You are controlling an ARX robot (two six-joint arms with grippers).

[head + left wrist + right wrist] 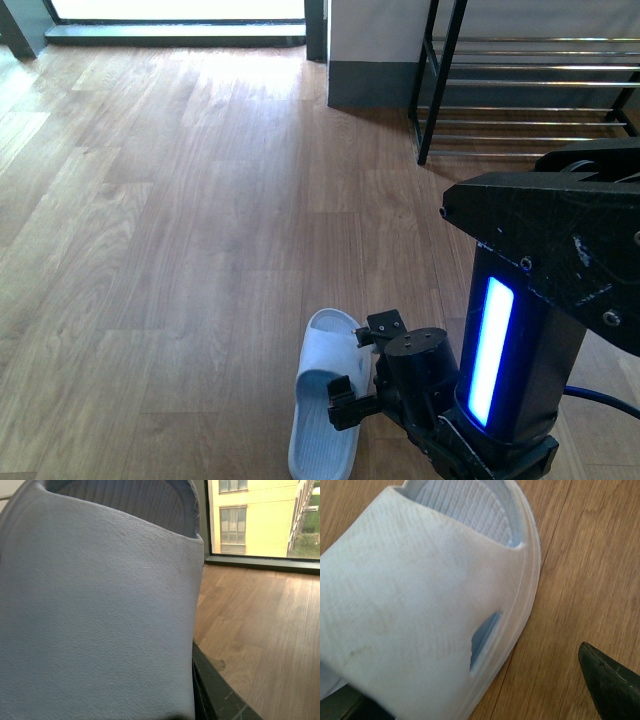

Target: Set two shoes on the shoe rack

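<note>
Front view: R arm [530,300] fills the near-right corner, a bulky black link w/ a lit blue strip [495,348]. Its wrist bends down and left toward the wood floor [180,260]. The right gripper [365,365] sits low at the near centre w/ jaws spread, one finger farther off and one nearer. The nearer finger meets the strap of the pale slide [325,400]. That slide lies flat on the floor just left of the gripper, lengthwise near-to-far. It is light blue-white, an open sandal w/ one broad strap. Shoe rack [520,90] stands far right against the wall, w/ a black frame and thin silver bars, well apart from the slide.

Left wrist view: a grey-blue slide [100,615] fills most of the frame, very close. It has a pebbled strap, w/ the ribbed footbed showing past it. Of the left gripper [212,697] only one dark finger edge shows, right against the slide's side. Can't tell if it's clamped or loose. Beyond are floorboards and a window [260,517] w/ a yellow bldg outside.

Right wrist view: the pale slide is on the floor, w/ a ribbed strap, a slot vent in its side and some scuff marks. One dark fingertip [607,685] stands clear of the sole, w/ bare wood between them, so nothing is gripped. The other side is mostly hidden under the strap.
</note>
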